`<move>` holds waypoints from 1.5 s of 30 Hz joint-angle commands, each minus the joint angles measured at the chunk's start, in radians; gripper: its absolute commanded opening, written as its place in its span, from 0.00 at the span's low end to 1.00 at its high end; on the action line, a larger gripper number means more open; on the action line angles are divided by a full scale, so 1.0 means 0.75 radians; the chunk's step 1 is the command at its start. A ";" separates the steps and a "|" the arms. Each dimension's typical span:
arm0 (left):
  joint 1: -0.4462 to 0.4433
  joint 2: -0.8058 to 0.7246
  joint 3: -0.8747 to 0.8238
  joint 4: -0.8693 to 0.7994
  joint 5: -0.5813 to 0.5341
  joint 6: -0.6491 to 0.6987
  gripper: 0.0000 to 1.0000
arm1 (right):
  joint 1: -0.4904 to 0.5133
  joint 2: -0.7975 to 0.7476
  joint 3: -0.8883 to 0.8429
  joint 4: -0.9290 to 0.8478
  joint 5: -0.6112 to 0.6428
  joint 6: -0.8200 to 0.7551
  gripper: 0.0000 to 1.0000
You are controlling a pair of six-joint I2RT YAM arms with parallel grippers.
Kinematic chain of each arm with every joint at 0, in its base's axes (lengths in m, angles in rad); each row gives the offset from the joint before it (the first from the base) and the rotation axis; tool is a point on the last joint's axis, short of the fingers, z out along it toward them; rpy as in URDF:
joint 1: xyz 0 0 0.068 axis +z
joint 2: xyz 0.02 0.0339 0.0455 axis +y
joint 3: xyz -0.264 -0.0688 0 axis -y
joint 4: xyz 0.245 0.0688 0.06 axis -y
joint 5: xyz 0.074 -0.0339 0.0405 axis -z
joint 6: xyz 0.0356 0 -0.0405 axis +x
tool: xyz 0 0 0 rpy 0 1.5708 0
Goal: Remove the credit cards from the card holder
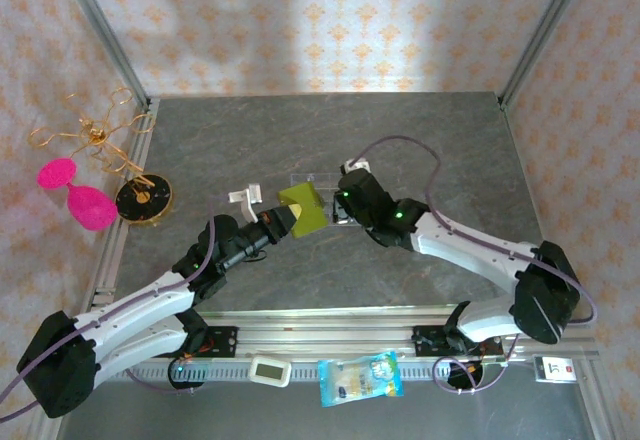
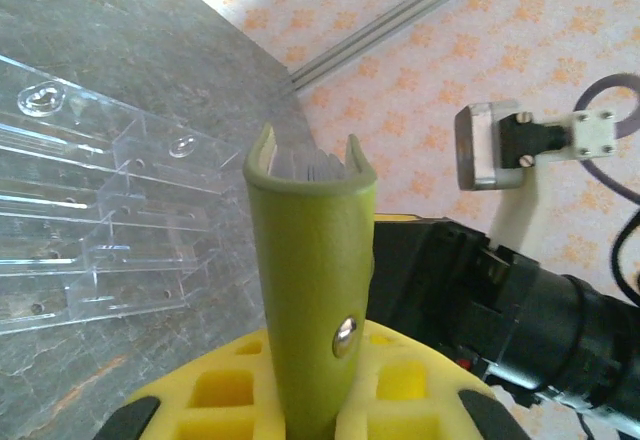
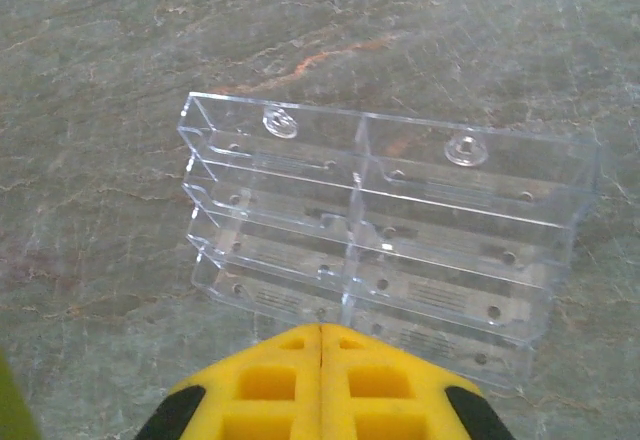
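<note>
At the moment inspected, your left gripper (image 1: 283, 223) was clamped on the card holder (image 1: 303, 207), holding it near the middle of the table (image 1: 430, 140), just in front of the clear plastic tray (image 1: 318, 177). In the left wrist view the olive card holder (image 2: 312, 280) projected straight out from between that gripper's yellow fingers (image 2: 215, 388). Its folded back faced the camera, with a metal stud (image 2: 345, 333) low on it, and its open mouth was at the far end. Thin pale edges (image 2: 318, 168) showed inside that mouth; I could not tell whether these were the credit cards. The tray (image 2: 90, 220) lay on the table just beyond the card holder. Your right gripper (image 1: 345, 198) stood just beside the card holder on its right in the overhead view. In the right wrist view its yellow fingers (image 3: 270, 385) met edge to edge with nothing between them. They were poised over the near side of the tray (image 3: 400, 210), which rested flat on the table (image 3: 100, 80).
</note>
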 commanded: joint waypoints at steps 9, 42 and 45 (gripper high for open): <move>-0.005 -0.007 -0.029 0.150 0.110 0.015 0.00 | -0.059 -0.402 -0.252 0.382 -0.525 0.026 0.52; -0.006 0.062 -0.150 0.235 0.238 -0.035 0.00 | -0.048 -0.339 -0.386 0.380 -0.597 0.205 0.00; -0.026 0.175 -0.190 0.262 0.259 -0.044 0.00 | -0.012 -0.369 -0.466 0.370 -0.559 0.241 0.00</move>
